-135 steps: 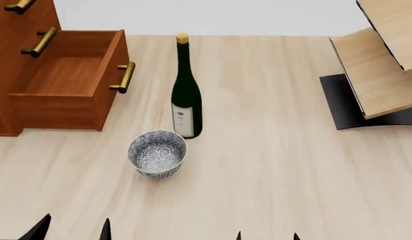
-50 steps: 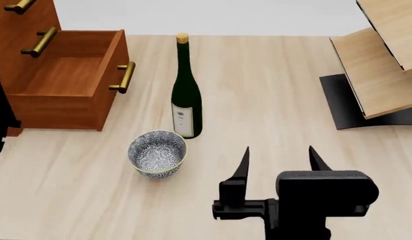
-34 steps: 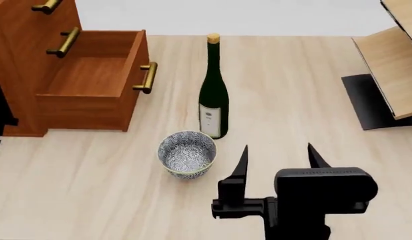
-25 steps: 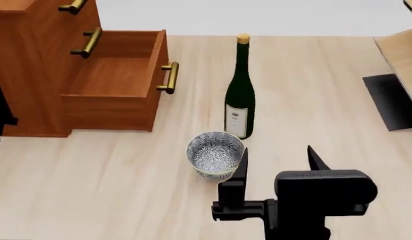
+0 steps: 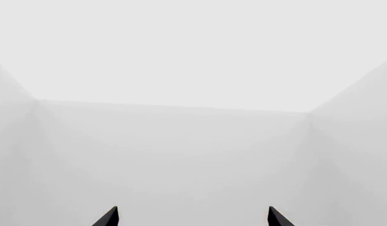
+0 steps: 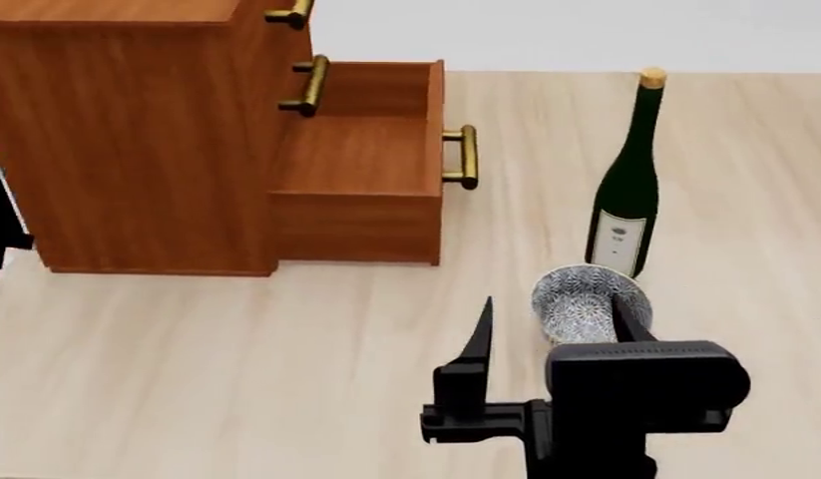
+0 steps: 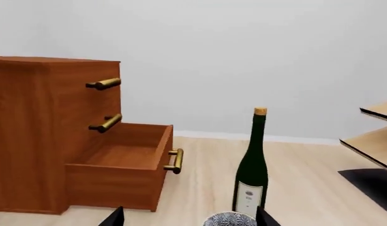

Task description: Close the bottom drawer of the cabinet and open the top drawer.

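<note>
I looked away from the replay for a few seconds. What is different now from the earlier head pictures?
The right tool rose into view, open and holding nothing. The head view then swung left: the cabinet, bottle and bowl slid right in frame, and the rack left it. Unchanged: the bottom drawer is pulled out, the top drawer is shut, and bottle and bowl stand side by side.
</note>
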Available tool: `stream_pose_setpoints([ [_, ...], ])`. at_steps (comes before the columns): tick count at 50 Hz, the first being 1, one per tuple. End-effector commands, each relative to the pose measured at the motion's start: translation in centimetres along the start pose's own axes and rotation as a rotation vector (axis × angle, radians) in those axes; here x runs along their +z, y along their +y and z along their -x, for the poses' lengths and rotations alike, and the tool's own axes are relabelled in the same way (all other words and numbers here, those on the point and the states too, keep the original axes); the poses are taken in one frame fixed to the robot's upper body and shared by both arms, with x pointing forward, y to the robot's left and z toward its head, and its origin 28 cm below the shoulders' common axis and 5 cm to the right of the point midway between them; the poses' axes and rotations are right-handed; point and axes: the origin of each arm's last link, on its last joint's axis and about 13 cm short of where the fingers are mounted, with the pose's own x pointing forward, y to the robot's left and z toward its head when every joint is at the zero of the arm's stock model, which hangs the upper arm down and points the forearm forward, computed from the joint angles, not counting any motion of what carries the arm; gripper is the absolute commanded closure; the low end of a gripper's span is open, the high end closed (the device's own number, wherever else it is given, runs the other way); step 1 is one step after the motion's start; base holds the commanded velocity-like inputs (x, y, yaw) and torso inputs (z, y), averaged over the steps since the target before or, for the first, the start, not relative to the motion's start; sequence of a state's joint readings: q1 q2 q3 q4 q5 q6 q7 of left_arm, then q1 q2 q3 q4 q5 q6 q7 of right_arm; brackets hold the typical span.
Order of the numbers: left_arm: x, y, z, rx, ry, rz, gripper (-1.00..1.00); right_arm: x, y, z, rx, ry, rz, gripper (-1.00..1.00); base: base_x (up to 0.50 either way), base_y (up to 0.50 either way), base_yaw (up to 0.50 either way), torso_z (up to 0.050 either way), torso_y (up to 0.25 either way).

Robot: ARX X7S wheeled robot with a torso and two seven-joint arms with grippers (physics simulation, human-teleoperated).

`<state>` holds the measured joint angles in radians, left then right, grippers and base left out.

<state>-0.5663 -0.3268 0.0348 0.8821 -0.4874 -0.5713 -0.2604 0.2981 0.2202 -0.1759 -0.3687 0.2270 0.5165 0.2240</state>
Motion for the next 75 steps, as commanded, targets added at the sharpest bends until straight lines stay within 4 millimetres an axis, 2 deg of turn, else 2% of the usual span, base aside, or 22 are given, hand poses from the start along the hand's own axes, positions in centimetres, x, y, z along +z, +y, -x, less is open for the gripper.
stream_pose_setpoints([
  [1, 0.2, -0.1, -0.1, -0.002, -0.004, 0.000, -1.00, 0.1, 0.0, 0.1, -0.002, -0.003, -0.004, -1.00, 0.00, 0.50, 0.00, 0.000, 0.000],
  [18, 0.4, -0.3, -0.2, -0.015, -0.007, -0.004, -1.00, 0.0, -0.4, 0.5, -0.014, -0.013, -0.025, -1.00, 0.00, 0.45, 0.00, 0.000, 0.000],
  [37, 0.7, -0.6, -0.2, -0.022, -0.013, 0.006, -1.00, 0.2, -0.5, 1.1, -0.039, -0.024, -0.028, -1.00, 0.00, 0.00, 0.00, 0.000, 0.000],
  [75, 0.8, -0.7, -0.2, -0.025, -0.025, 0.024, -1.00, 0.5, -0.6, 1.4, -0.039, -0.024, -0.020, -1.00, 0.30, 0.00, 0.00, 0.000, 0.000],
])
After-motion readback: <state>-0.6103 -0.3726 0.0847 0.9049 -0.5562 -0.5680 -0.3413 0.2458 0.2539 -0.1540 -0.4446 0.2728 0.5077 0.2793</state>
